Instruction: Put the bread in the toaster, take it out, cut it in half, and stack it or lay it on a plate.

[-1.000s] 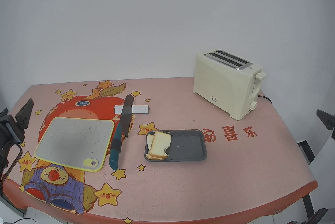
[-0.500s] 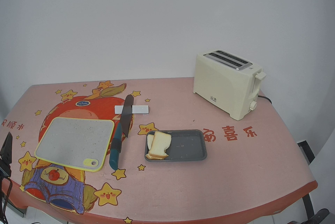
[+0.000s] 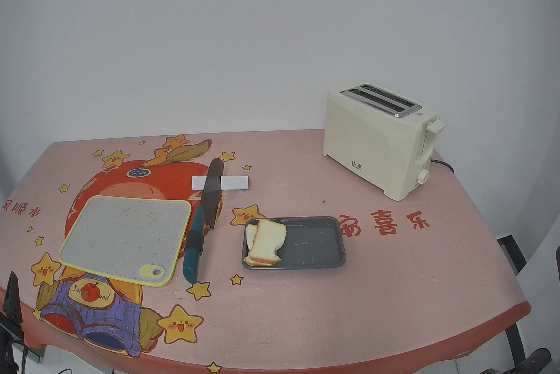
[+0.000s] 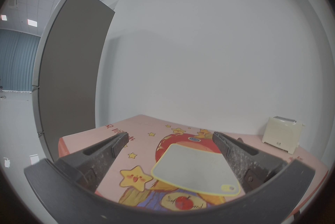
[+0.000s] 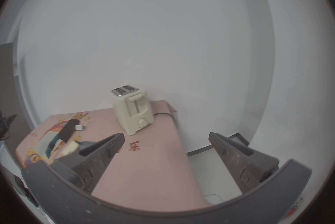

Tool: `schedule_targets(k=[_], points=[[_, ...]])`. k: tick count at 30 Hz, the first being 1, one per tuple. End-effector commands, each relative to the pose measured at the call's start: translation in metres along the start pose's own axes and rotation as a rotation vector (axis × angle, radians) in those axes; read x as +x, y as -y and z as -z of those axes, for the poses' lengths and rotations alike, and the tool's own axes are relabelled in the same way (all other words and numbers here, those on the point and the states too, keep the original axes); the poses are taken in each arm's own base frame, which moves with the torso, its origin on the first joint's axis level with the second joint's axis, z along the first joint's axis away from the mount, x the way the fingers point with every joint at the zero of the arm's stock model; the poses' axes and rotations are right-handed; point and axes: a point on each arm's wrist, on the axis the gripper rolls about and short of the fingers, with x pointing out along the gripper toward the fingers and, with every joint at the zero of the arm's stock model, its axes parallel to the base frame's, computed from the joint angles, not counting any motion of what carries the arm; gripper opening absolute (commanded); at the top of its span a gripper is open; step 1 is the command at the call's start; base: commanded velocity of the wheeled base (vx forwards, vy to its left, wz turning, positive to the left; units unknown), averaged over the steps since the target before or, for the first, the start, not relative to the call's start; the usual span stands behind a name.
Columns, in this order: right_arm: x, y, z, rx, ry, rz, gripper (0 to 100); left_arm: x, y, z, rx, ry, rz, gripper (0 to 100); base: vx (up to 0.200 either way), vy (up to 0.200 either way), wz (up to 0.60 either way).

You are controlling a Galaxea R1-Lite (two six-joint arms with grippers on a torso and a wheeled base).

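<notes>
pink table (image 3: pixel 350 299), toaster (image 3: pixel 376 139), tray (image 3: pixel 318 244), board (image 3: pixel 125 235) (knife (image 3: pixel 201 223) beside)

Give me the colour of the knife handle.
Dark teal. The knife handle lies beside the cutting board; the head view shows it best.

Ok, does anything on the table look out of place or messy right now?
Nothing serious. The bread is piled unevenly at one end of the tray, pieces askew and crowding its rim, with crumbs on the tray. The knife lies off the cutting board, blade across a white block.
</notes>
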Motion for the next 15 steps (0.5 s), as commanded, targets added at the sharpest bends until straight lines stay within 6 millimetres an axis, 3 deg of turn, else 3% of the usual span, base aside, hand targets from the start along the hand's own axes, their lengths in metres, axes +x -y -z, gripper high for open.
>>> schedule_targets(k=[1,5,7,9,15], points=[[-0.008,0.002,0.018,0.008,0.032,-0.018,100,-0.004,-0.004,0.016,-0.011,0.021,-0.001,100,0.0,0.0,0.0],[-0.011,0.002,0.036,0.011,0.048,-0.052,100,0.001,-0.003,0.043,0.044,-0.053,0.0,100,0.0,0.0,0.0],[-0.011,0.002,0.041,0.009,0.046,-0.061,100,0.001,-0.003,0.042,0.045,-0.051,0.01,100,0.0,0.0,0.0],[-0.013,0.002,0.066,0.003,0.065,-0.133,100,0.001,-0.001,0.042,0.029,-0.055,0.092,100,0.0,0.0,0.0],[-0.017,0.001,0.067,0.036,0.113,-0.215,100,0.001,0.0,0.042,0.013,-0.061,0.145,100,0.0,0.0,0.0]])
